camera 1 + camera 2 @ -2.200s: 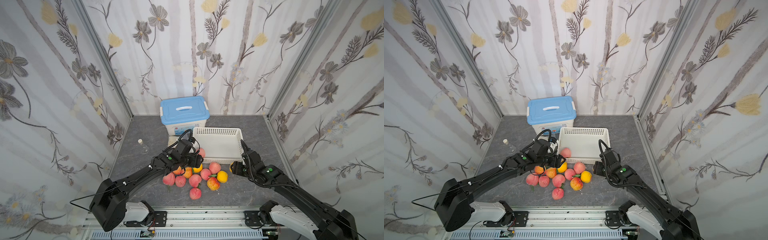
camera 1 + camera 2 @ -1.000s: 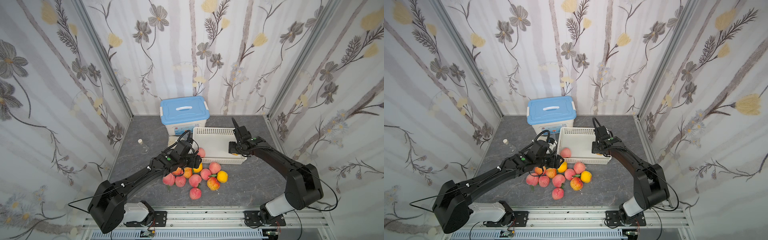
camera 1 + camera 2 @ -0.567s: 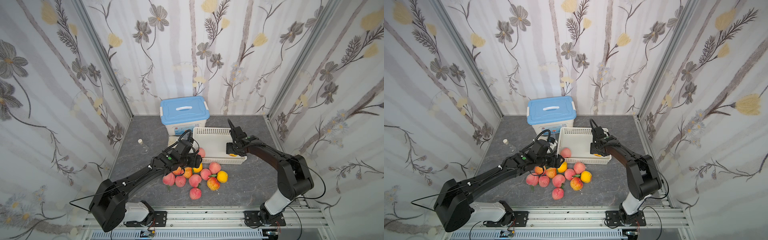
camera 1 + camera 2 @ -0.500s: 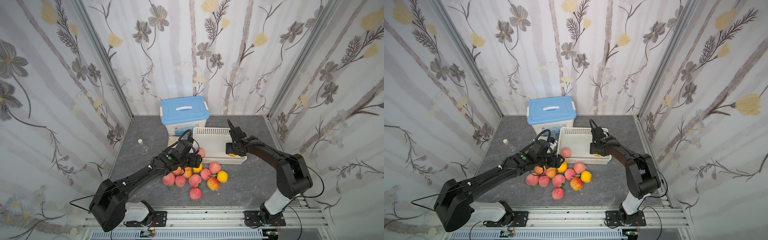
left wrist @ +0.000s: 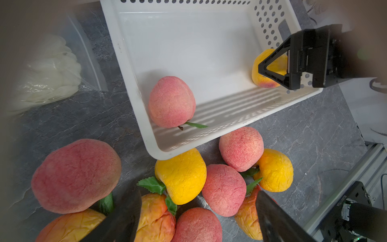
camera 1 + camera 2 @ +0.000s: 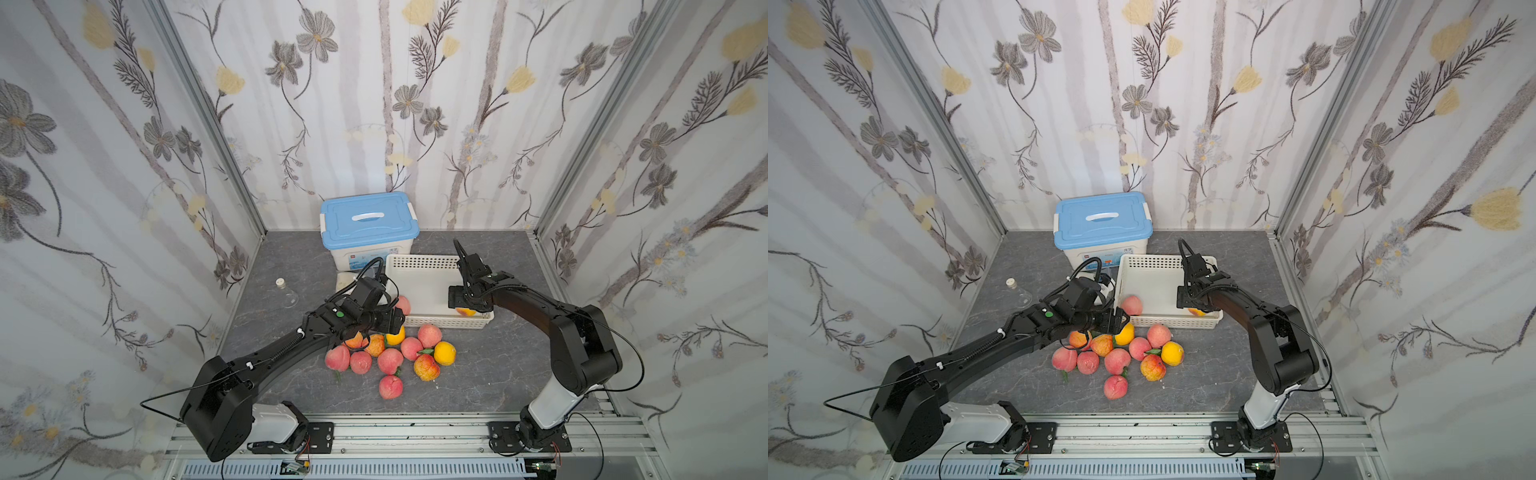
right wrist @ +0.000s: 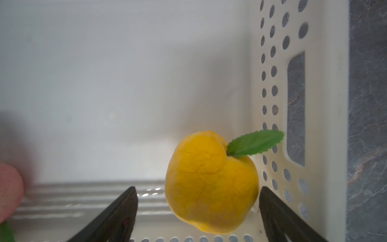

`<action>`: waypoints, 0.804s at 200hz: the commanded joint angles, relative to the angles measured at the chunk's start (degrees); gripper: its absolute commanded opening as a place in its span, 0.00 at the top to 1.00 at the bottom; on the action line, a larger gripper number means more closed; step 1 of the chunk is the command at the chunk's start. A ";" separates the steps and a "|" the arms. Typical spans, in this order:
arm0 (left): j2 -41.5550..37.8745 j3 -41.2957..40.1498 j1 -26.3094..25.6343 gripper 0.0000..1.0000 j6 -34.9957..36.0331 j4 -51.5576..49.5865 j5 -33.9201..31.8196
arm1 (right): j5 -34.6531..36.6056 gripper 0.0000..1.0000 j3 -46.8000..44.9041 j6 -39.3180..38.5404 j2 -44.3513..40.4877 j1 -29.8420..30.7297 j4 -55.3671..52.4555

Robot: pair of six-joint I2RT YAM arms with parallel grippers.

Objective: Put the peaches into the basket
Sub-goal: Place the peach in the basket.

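Note:
The white basket [image 6: 419, 259] [image 6: 1158, 262] holds two peaches: a pink one [image 6: 402, 304] [image 5: 171, 101] in its near left corner and a yellow one [image 6: 465, 312] [image 7: 209, 184] in its near right corner. My right gripper [image 6: 466, 305] [image 7: 198, 213] hangs open over that yellow peach, its fingers on either side with a gap on one side. Several more peaches [image 6: 390, 359] [image 6: 1117, 359] lie heaped on the table in front of the basket. Just above the heap's far edge my left gripper [image 6: 390, 322] [image 5: 196, 220] stands open, holding nothing.
A white box with a blue lid [image 6: 368, 220] stands behind the basket. A whitish plastic bag [image 5: 48, 73] lies between box and basket, left of the basket. A small glass flask [image 6: 286, 293] stands further left. Floral walls close in three sides; a metal rail [image 6: 395, 432] runs along the front.
My right arm swung from beside the heap to the basket's near right corner, and its jaws opened and let the yellow peach go there. The left arm has barely moved.

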 commanded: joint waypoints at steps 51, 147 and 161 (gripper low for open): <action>-0.63 1.06 1.12 0.13 -1.01 -2.30 -1.90 | 1.66 0.04 1.81 -1.13 -8.37 0.04 -0.96; -2.82 2.08 5.44 0.13 -6.28 -9.38 -6.68 | -8.79 0.03 -10.06 -8.43 -30.67 1.17 8.23; -3.21 2.20 6.41 0.13 -8.28 -11.59 -8.46 | -10.84 0.03 -12.43 -9.73 -34.24 1.99 10.42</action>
